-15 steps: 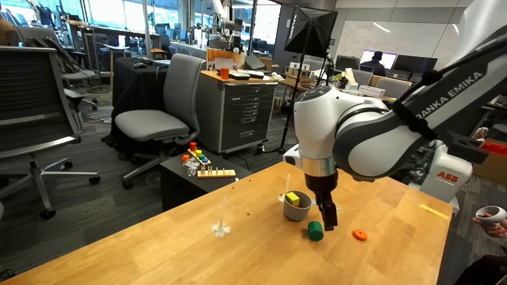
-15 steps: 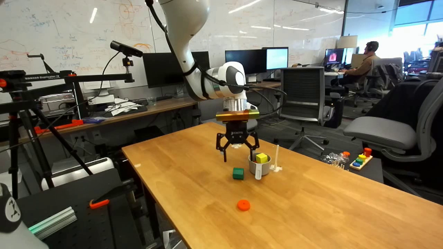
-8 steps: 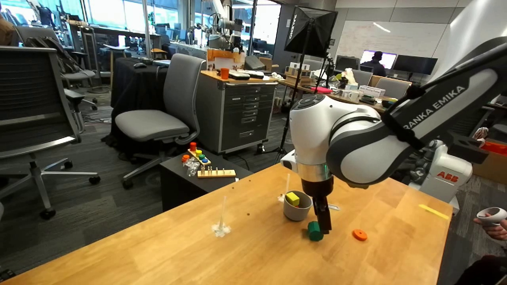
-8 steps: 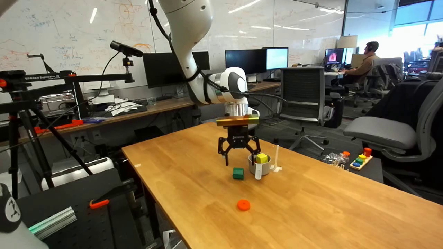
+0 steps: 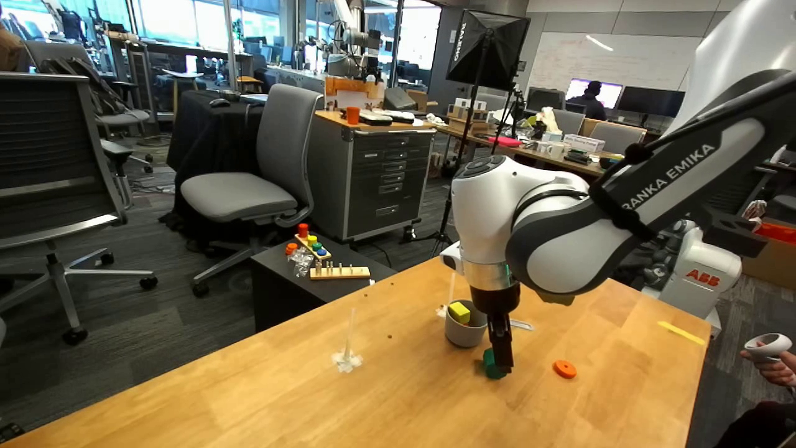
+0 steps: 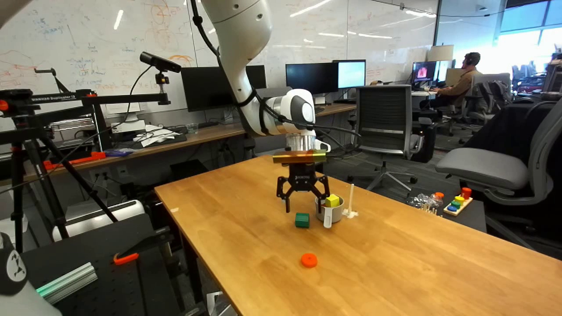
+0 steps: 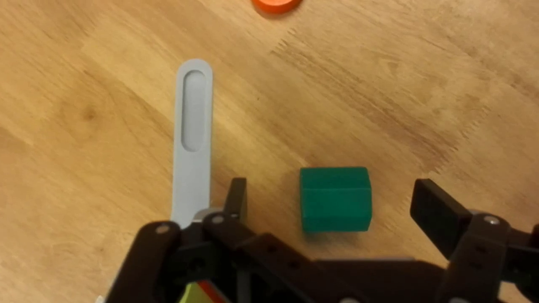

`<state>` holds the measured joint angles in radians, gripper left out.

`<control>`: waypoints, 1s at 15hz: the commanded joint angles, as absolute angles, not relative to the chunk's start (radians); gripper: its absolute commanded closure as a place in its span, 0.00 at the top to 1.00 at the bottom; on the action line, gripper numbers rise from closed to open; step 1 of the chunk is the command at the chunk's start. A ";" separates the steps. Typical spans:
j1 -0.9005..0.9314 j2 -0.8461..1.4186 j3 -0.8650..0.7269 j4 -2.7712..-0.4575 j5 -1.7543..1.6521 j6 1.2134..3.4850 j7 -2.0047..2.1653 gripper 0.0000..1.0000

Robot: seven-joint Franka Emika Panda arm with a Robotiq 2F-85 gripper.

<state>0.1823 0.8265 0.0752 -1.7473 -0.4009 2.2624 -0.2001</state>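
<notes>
Since a second ago, the Robotiq gripper [image 6: 304, 210] has come down and shifted toward the green faceted prism [image 7: 336, 200], while the prism, the grey measuring cup [image 6: 337, 216] and the orange disc [image 5: 564, 369] keep their places on the wooden table [image 6: 386, 250]. The fingers [image 7: 236, 198] stand wide apart and grip nothing. In the wrist view the prism lies on its side within the gap, bare wood showing between it and either finger, with slightly less room on the side away from the cup. Its creases run from one finger toward the other, so its ends face them; it is nearly as thick as it is long. Whether the fingers reach down to the prism's height is unclear. One finger stands between the prism and the cup's handle [image 7: 193, 118]; whether it touches the cup, I cannot tell. A yellow block [image 5: 459, 312] sits in the cup; the disc lies well apart from the prism.
</notes>
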 commanded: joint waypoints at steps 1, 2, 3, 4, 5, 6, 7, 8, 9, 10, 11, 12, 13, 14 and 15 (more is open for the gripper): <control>0.192 0.860 0.072 -1.706 -0.371 2.255 -0.173 1.00; 0.191 0.866 0.073 -1.703 -0.365 2.254 -0.169 1.00; 0.191 0.872 0.073 -1.701 -0.358 2.254 -0.166 1.00; 0.192 0.877 0.073 -1.697 -0.352 2.253 -0.162 1.00; 0.192 0.880 0.072 -1.697 -0.350 2.263 -0.159 0.85; 0.192 0.884 0.071 -1.696 -0.346 2.272 -0.151 0.73; 0.194 0.887 0.068 -1.695 -0.345 2.273 -0.143 0.66; 0.193 0.889 0.068 -1.693 -0.342 2.275 -0.137 0.56; 0.191 0.891 0.069 -1.691 -0.338 2.275 -0.133 0.49; 0.191 0.892 0.068 -1.689 -0.337 2.276 -0.128 0.40; 0.190 0.893 0.069 -1.688 -0.333 2.276 -0.125 0.33; 0.190 0.893 0.068 -1.687 -0.332 2.277 -0.121 0.27; 0.190 0.893 0.069 -1.686 -0.328 2.277 -0.119 0.18; 0.190 0.889 0.069 -1.686 -0.325 2.278 -0.118 0.18; 0.191 0.886 0.069 -1.685 -0.322 2.279 -0.115 0.18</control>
<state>0.1822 0.8827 0.0756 -1.7072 -0.3429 2.2736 -0.1292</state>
